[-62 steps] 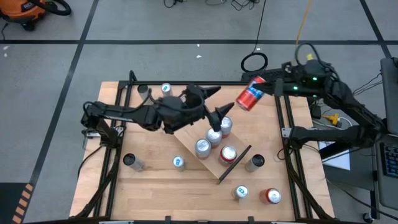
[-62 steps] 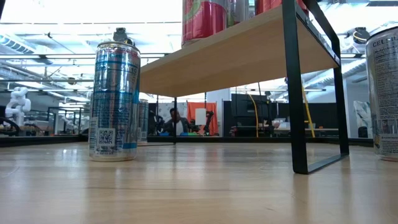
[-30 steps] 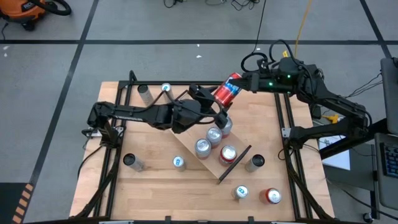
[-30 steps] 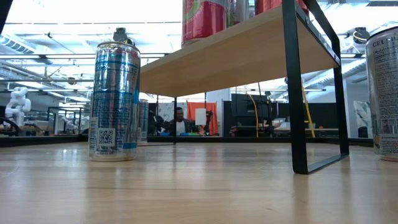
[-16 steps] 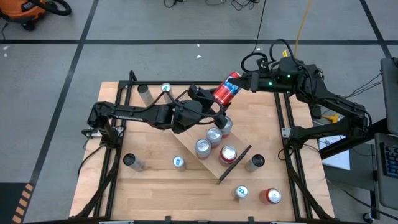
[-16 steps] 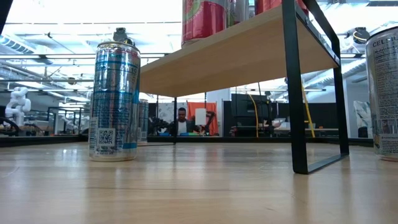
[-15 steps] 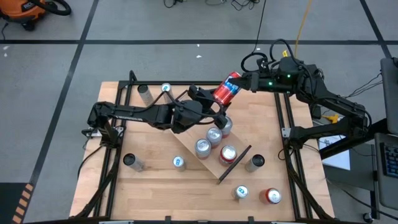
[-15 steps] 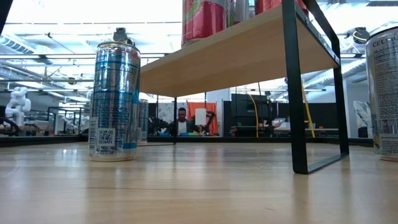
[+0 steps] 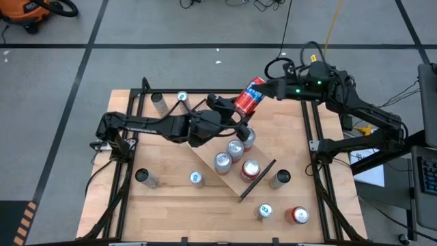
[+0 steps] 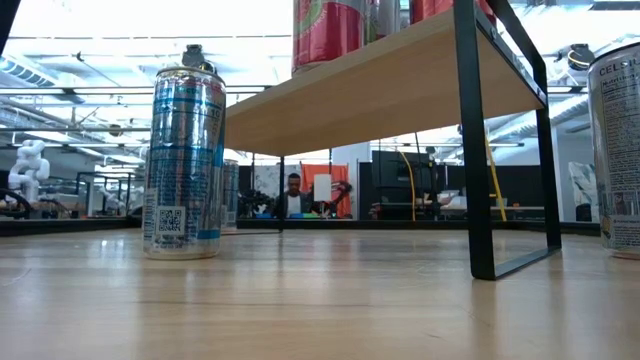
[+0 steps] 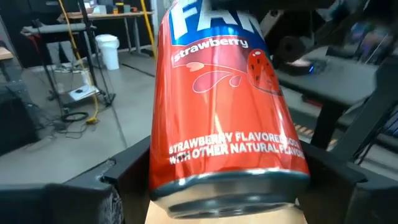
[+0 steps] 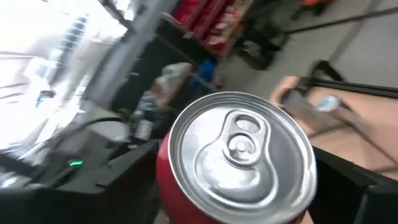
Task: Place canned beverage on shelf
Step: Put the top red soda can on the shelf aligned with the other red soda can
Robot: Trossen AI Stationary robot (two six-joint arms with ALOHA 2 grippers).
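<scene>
I have the strawberry can [image 9: 250, 96] in the air above the far end of the shelf [image 9: 234, 180], tilted, with its lid pointing away from the shelf. It sits between both claws: the right gripper [image 9: 263, 89] is at the lid end, the left gripper [image 9: 237, 117] at the base end, nearer the shelf. Each wrist view shows the can filling the space between that arm's own jaws, but I cannot tell which claw is clenched on it and which is slack. I read this as a hand-over in mid-air, so I want one firm grasp confirmed before the other lets go. Four cans [image 9: 235, 148] already stand in a cluster on the shelf, one just under the left claw. To my mind the can must be brought upright first, then lowered onto bare board beside that cluster, clear of the rail, so nothing gets knocked over
</scene>
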